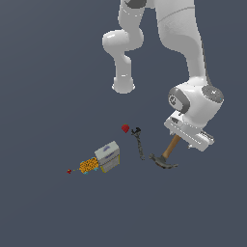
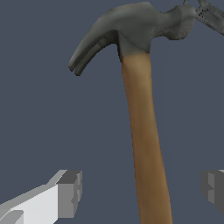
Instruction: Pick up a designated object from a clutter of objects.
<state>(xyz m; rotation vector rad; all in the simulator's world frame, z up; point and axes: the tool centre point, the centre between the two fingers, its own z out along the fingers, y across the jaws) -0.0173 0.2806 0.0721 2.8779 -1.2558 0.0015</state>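
The claw hammer [image 1: 170,148] lies on the dark floor, its light brown wooden handle running under my hand and its dark grey head [image 1: 163,161] toward the front. In the wrist view the hammer's handle [image 2: 146,144] runs between my two fingers, apart from both. My gripper [image 2: 141,190] is open, with one fingertip [image 2: 69,192] on each side of the handle. In the exterior view the gripper [image 1: 182,139] hovers low over the handle's far end; the fingertips are hard to make out there.
A thin dark chain-like tool [image 1: 139,145] lies right by the hammer head, its end showing in the wrist view [image 2: 212,15]. A red lump [image 1: 125,128] sits beyond it. A grey-white box [image 1: 107,157], an orange patterned piece [image 1: 89,166] and a tiny red bit [image 1: 69,171] lie toward the exterior view's left.
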